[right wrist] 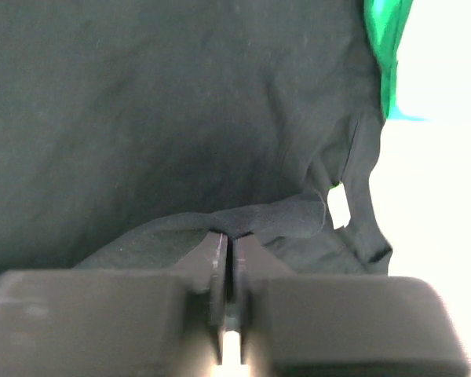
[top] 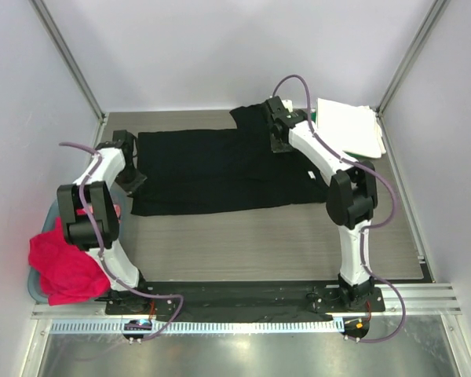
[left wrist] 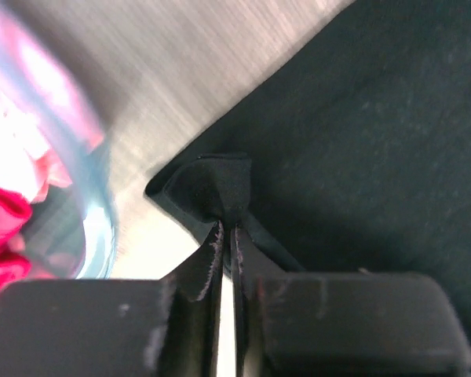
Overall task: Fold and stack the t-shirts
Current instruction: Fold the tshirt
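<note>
The left tool (left wrist: 228, 226) is clamped on a pinched-up corner of the black t-shirt (top: 212, 173) at its left edge. The right tool (right wrist: 229, 239) is likewise closed tight on a raised fold of the same shirt at its far right end, near a sleeve. The shirt lies spread mostly flat across the middle of the bench (top: 259, 243), with its long axis running left to right, the straight hem at the left and the sleeves at the right.

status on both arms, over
Left gripper shut on black shirt corner. Right gripper shut on its far edge. Folded stack far right, not blocking.
</note>
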`<state>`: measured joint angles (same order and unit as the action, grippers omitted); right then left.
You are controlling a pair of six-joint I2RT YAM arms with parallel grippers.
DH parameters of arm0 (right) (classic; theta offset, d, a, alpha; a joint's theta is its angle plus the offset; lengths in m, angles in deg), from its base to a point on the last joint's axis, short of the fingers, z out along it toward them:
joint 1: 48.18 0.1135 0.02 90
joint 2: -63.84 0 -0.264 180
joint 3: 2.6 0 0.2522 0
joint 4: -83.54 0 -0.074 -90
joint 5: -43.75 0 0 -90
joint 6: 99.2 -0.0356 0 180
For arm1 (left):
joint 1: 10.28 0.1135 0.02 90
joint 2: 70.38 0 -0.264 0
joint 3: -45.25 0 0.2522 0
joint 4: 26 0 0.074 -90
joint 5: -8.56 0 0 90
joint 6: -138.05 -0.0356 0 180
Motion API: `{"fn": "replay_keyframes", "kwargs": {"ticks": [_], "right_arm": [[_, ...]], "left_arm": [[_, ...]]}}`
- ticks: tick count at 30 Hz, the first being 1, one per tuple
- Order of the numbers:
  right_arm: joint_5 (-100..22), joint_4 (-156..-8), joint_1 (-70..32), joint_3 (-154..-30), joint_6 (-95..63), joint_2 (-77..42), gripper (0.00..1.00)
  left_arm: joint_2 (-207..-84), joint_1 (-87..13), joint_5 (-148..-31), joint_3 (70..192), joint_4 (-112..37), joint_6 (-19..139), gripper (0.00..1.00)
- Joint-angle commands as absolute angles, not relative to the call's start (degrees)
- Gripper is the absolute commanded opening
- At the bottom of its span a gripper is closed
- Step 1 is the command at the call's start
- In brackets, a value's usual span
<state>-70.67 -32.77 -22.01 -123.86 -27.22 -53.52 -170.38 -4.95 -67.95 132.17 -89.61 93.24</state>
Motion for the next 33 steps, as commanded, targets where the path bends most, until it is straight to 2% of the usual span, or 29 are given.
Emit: {"fn": "replay_keyframes", "kwargs": {"ticks": [1, 2, 4, 5, 6, 7, 9, 10, 11, 13, 14, 18, 20, 26, 33], "right_arm": [[-72.52, -30.77, -23.66, -133.31, -24.23, -59.35, 0.16], [-72.27, -29.19, -24.18, -140.91, -24.05, -61.73, 0.36], [-72.27, -22.55, -25.77, -150.08, -24.58, -67.52, 0.80], [-72.18, -20.24, -26.21, -157.18, -24.93, -68.25, 0.87], [-71.74, -18.21, -27.08, -158.55, -25.89, -68.17, 0.90], [-71.39, -18.28, -27.26, -157.69, -26.16, -66.78, 0.93], [-68.51, -22.38, -27.70, -147.27, -27.12, -59.24, 0.93], [-67.27, -24.67, -27.88, -142.18, -27.91, -56.16, 0.93], [-66.04, -26.96, -28.14, -131.25, -28.79, -49.17, 0.93], [-61.14, -33.64, -29.63, -120.56, -31.77, -42.80, 0.92], [-58.84, -35.75, -30.34, -110.59, -32.92, -39.20, 0.91], [-47.05, -45.68, -36.13, -89.61, -37.67, -24.96, 0.83], [-41.35, -48.15, -38.33, -80.58, -38.02, -22.39, 0.83], [-36.50, -54.57, -44.40, -68.58, -37.94, -20.09, 0.82], [-33.77, -62.30, -50.29, -66.81, -37.59, -25.62, 0.79]], "left_arm": [[-176.09, -2.46, -70.62, 139.14, -90.82, 90.86, 0.10], [-177.67, -1.15, -73.68, 141.25, -93.09, 90.59, 0.14], [-180.32, 0.00, -77.21, 147.56, -95.65, 89.89, 0.44], [-179.80, 0.01, -77.75, 148.91, -97.31, 89.80, 0.55], [-178.76, -0.08, -78.01, 149.53, -97.42, 89.71, 0.70], [-175.18, 0.01, -78.02, 148.75, -97.16, 89.71, 0.75], [-171.73, -0.08, -77.75, 147.08, -96.37, 89.89, 0.83], [-168.23, -0.08, -77.84, 144.90, -96.19, 89.89, 0.83], [-166.72, -0.08, -77.93, 143.57, -95.75, 89.97, 0.83], [-163.38, -0.52, -78.11, 140.06, -94.96, 90.24, 0.82], [-160.23, -0.69, -78.02, 136.39, -94.09, 90.33, 0.82], [-154.32, -2.01, -79.15, 127.49, -91.10, 90.68, 0.79], [-152.21, -2.19, -80.03, 124.24, -89.78, 91.03, 0.77], [-149.04, -3.86, -80.83, 116.93, -87.14, 91.38, 0.76], [-149.74, -4.21, -81.18, 113.15, -83.71, 91.91, 0.77]]}}
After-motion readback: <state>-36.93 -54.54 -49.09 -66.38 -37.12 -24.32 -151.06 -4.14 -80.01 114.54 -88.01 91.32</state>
